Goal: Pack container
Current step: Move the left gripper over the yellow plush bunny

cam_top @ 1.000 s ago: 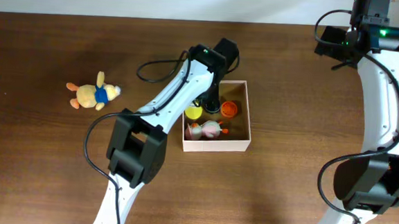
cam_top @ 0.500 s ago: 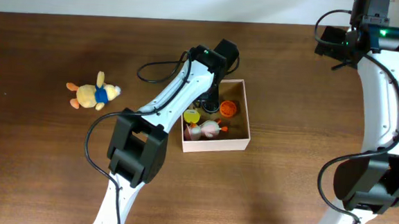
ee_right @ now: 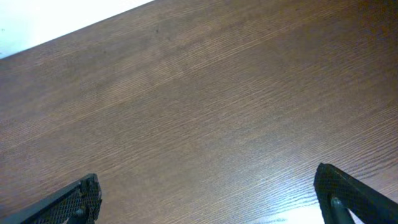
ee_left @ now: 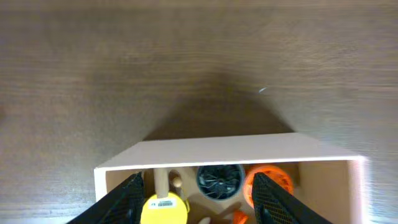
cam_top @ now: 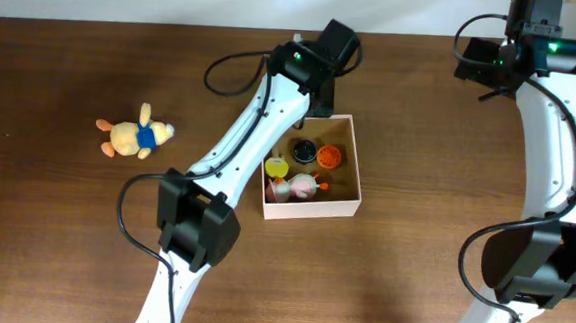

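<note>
The container (cam_top: 358,172), a shallow square box with white walls, sits mid-table. Inside lie a black round piece (cam_top: 303,149), an orange wheel (cam_top: 329,157), a yellow disc (cam_top: 279,166) and a pink-and-white toy (cam_top: 302,187). My left gripper (ee_left: 199,208) hangs open above the box's far wall (ee_left: 205,152). Nothing is between its fingers (ee_left: 124,200), and the black piece (ee_left: 219,180) lies loose below. The right gripper (ee_right: 208,205) stands wide open over bare wood at the far right.
A yellow plush animal with a blue shirt (cam_top: 135,135) lies on the table to the left of the box. The left arm (cam_top: 260,130) reaches across the box's left side. The right arm (cam_top: 560,138) stands along the right edge.
The left gripper has opened, left the black round piece in the box, and risen back toward the far wall. The right arm has not moved.
</note>
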Tool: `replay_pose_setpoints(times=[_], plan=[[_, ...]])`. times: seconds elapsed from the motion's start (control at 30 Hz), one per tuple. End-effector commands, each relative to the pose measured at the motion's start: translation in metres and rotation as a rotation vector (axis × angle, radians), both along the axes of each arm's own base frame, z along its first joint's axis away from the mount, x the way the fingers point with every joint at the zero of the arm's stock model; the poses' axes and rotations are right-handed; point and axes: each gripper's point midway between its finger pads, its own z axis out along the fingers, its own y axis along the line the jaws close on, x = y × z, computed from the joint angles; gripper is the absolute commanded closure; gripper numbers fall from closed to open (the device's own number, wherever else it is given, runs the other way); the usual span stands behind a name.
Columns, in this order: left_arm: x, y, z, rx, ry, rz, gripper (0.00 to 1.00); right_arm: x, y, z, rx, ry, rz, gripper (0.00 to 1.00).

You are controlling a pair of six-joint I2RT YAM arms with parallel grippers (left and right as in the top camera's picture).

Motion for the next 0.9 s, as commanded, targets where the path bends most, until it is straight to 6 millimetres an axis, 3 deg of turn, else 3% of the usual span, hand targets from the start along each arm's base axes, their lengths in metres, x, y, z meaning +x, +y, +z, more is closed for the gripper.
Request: replay_pose_setpoints(times=[0.0,0.1,0.27,0.4,0.47,0.57,0.63,0.7,0.87], plan=[[0.009,0.014,0.018,0.021,-0.032,-0.002,0.42,0.002,-0.001,0.002,-0.001,-0.005,0.001,0.01],[0.016,0.069,0.025,0.049,0.000,0.134,0.42,0.002,-0.001,0.002,-0.001,-0.005,0.001,0.01],[0.021,0.159,0.019,0.090,0.081,0.308,0.41,0.002,-0.001,0.002,-0.001,-0.005,0.001,0.01],[0.023,0.227,0.000,0.179,0.165,0.296,0.32,0.002,-0.001,0.002,-0.001,-0.005,0.001,0.01],[0.022,0.244,-0.010,0.210,0.200,0.282,0.29,0.002,-0.001,0.002,-0.001,-0.005,0.001,0.01],[0.017,0.273,-0.047,0.250,0.305,0.243,0.27,0.002,-0.001,0.002,-0.001,-0.005,0.001,0.01],[0.013,0.282,-0.061,0.266,0.352,0.217,0.27,0.002,-0.001,0.002,-0.001,-0.005,0.001,0.01],[0.008,0.304,-0.081,0.311,0.415,0.212,0.27,0.002,-0.001,0.002,-0.001,-0.005,0.001,0.01],[0.018,0.327,-0.099,0.328,0.412,0.197,0.27,0.002,-0.001,0.002,-0.001,-0.005,0.001,0.01]])
